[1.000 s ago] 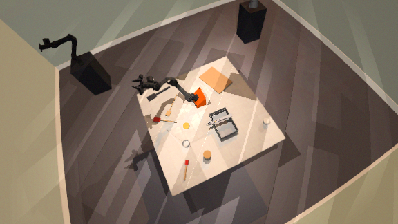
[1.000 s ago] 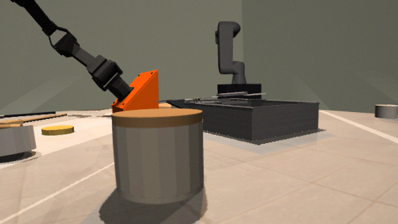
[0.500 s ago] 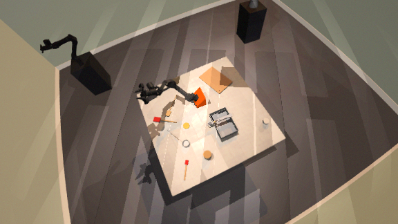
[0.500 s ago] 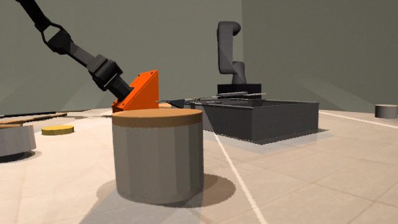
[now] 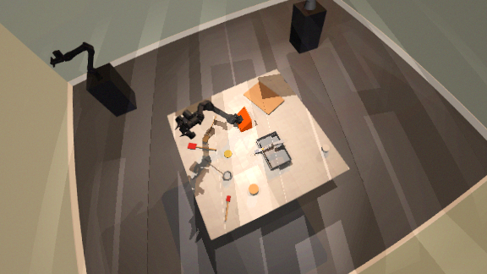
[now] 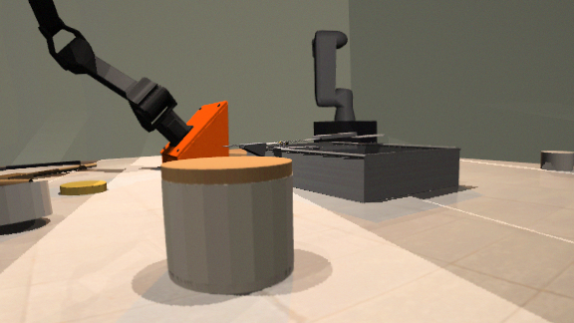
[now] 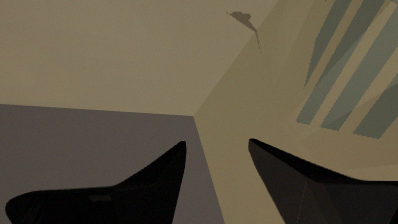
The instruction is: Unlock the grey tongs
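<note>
Fingers: your gripper (image 7: 216, 150) stands partly open with nothing between the fingers; it is held high, aimed at the walls, well apart from the work.
Tongs (image 5: 269, 147): grey, thin, closed; you find them lying across the roasting tin (image 5: 279, 162) on the table (image 5: 304, 127).
Board (image 5: 264, 97): wooden, bare, waiting for them.
</note>
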### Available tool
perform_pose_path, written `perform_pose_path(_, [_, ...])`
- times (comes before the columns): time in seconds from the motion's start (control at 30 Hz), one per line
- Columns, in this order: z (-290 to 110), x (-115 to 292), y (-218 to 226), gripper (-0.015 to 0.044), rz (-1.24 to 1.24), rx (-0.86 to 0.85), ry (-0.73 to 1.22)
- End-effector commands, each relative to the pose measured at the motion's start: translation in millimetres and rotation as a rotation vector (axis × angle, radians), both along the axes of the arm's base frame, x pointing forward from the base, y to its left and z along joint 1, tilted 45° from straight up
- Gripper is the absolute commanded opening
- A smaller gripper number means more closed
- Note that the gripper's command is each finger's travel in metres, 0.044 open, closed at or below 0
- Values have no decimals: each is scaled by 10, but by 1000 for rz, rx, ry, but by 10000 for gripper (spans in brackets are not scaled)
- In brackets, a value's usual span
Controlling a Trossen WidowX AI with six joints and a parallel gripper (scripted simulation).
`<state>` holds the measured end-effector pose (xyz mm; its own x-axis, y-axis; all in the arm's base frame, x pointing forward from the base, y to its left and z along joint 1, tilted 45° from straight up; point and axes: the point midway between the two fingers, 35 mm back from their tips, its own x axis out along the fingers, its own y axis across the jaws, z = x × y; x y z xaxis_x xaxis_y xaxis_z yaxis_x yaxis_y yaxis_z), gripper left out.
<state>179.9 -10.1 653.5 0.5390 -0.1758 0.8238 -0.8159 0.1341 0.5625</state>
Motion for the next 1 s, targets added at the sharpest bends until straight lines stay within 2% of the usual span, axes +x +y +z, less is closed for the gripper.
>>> perform_pose_path(0.0, [-305, 509, 108, 260, 19, -2, 143])
perform_pose_path(0.23, [-624, 943, 261, 260, 54, -1, 283])
perform_pose_path(0.4, [-1132, 1477, 460, 260, 97, 27, 470])
perform_pose_path(0.7, [-1450, 1735, 590, 260, 104, 22, 578])
perform_pose_path(0.97, [-2483, 2267, 925, 260, 117, 50, 886])
